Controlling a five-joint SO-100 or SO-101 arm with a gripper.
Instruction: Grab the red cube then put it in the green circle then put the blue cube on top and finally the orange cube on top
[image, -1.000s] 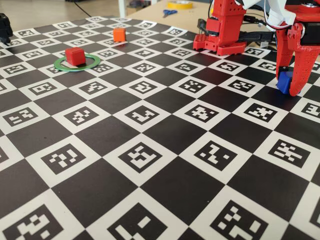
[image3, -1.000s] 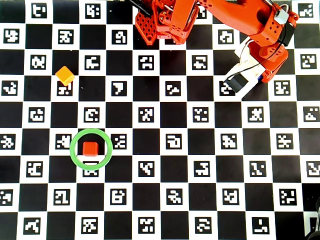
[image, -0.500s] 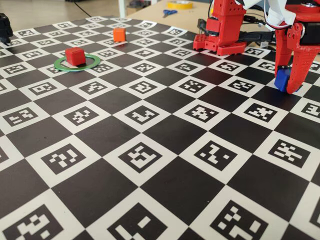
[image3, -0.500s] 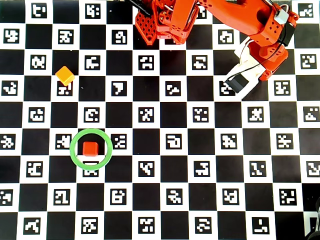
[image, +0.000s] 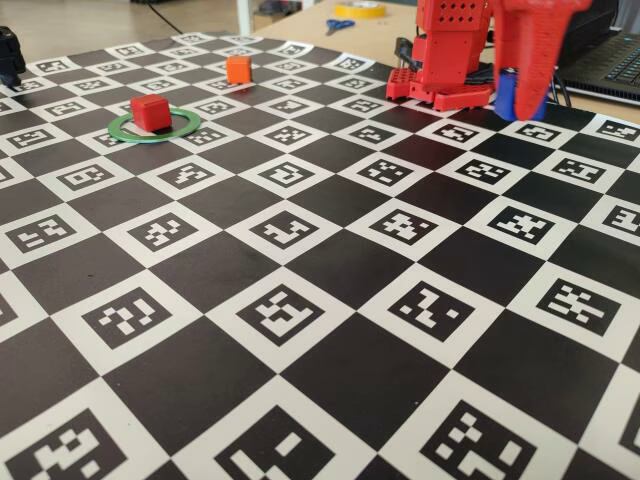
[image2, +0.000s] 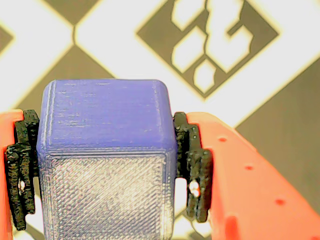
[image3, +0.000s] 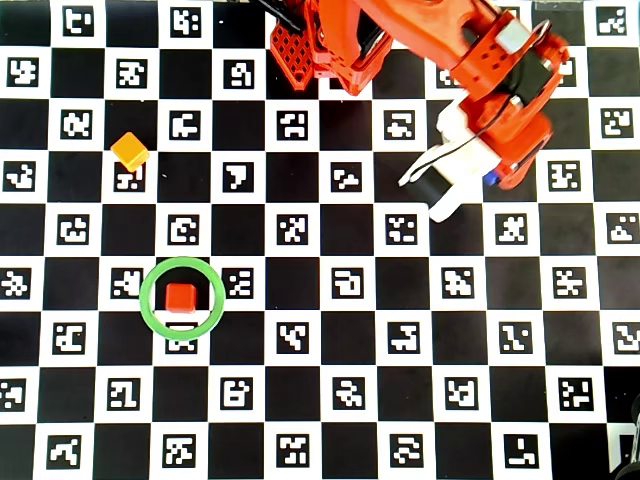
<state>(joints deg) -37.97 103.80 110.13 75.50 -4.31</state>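
Note:
The red cube (image: 151, 112) (image3: 181, 297) sits inside the green circle (image: 184, 126) (image3: 148, 297) at the left of the checkered mat. The orange cube (image: 238, 69) (image3: 130, 151) rests alone on the mat behind the ring. My gripper (image: 517, 100) (image2: 106, 170) is shut on the blue cube (image: 509, 94) (image2: 106, 150), held off the mat at the far right, motion-blurred in the fixed view. In the wrist view the black pads (image2: 193, 165) press both sides of the cube. From overhead the arm hides all but a sliver of the blue cube (image3: 490, 178).
The arm's red base (image: 448, 60) (image3: 325, 45) stands at the mat's far edge. Scissors (image: 339, 25) and a yellow tape roll (image: 360, 9) lie on the wooden table behind. A dark laptop (image: 612, 55) is at the right, a black object (image: 10, 55) at the left edge.
The gripper has risen off the mat with the blue cube and swung left in the fixed view, toward the arm's base. The red and orange cubes have not moved.

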